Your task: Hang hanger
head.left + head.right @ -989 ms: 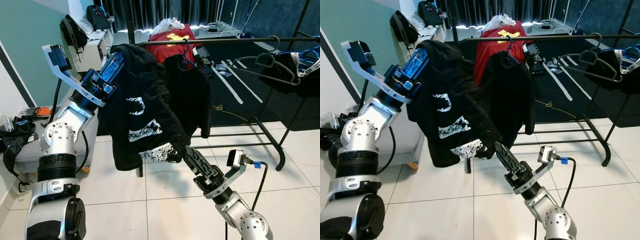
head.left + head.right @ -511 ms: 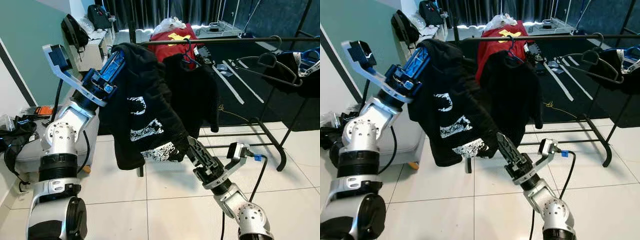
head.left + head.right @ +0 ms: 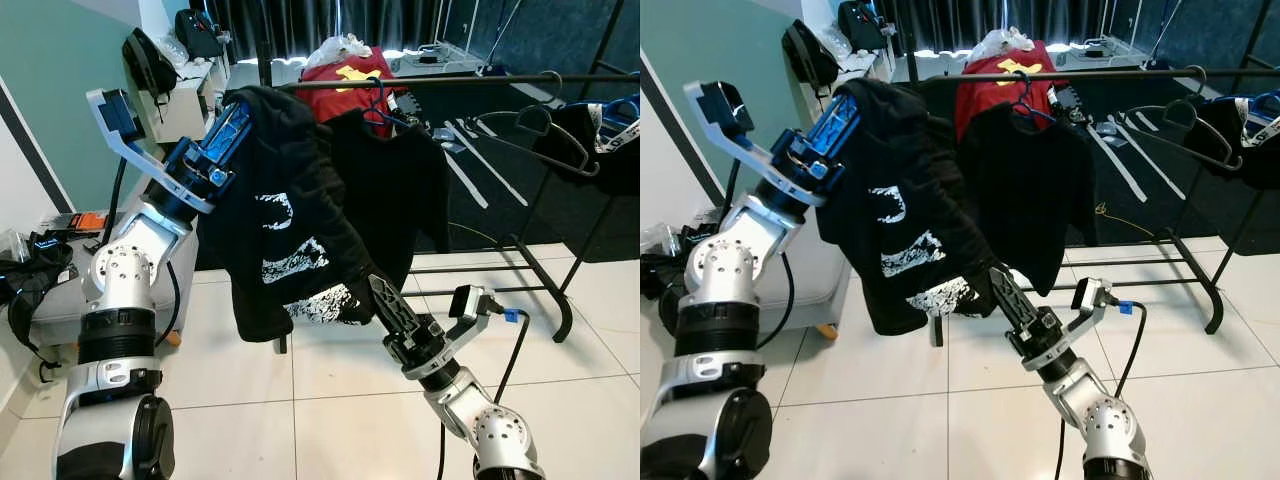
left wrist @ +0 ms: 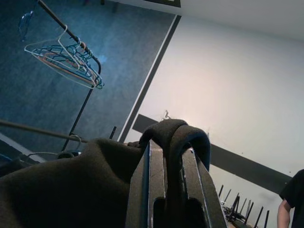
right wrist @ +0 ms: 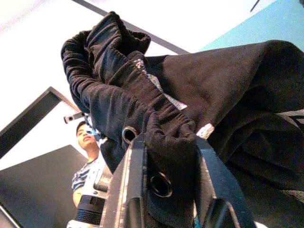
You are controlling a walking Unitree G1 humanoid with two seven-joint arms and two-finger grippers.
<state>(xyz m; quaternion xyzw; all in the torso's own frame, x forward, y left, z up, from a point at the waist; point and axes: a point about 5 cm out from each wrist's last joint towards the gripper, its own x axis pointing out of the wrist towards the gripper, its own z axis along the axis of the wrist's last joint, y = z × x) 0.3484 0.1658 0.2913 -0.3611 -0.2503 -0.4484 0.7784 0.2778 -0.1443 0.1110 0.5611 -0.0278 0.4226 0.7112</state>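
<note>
Before me, rack: I see the clothes rail (image 3: 480, 80) standing across the tiled floor (image 3: 300, 400).
Garment: my black shorts hang just beside the rail's left end.
Left gripper (image 4: 171, 142): raised, I see it clamped on the shorts' upper end.
Right gripper (image 5: 164, 142): low, pinching the waistband.
Hanger: an empty one (image 3: 545, 125) hangs on the rail, further right.

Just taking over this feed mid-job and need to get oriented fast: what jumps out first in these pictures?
A pair of black shorts with white print is stretched between both arms: the left gripper holds its upper end up high near the clothes rail, and the right gripper is clamped on its waistband. Just behind it, a plain black garment hangs from a blue hanger on that rail, with a red garment beyond.
</note>
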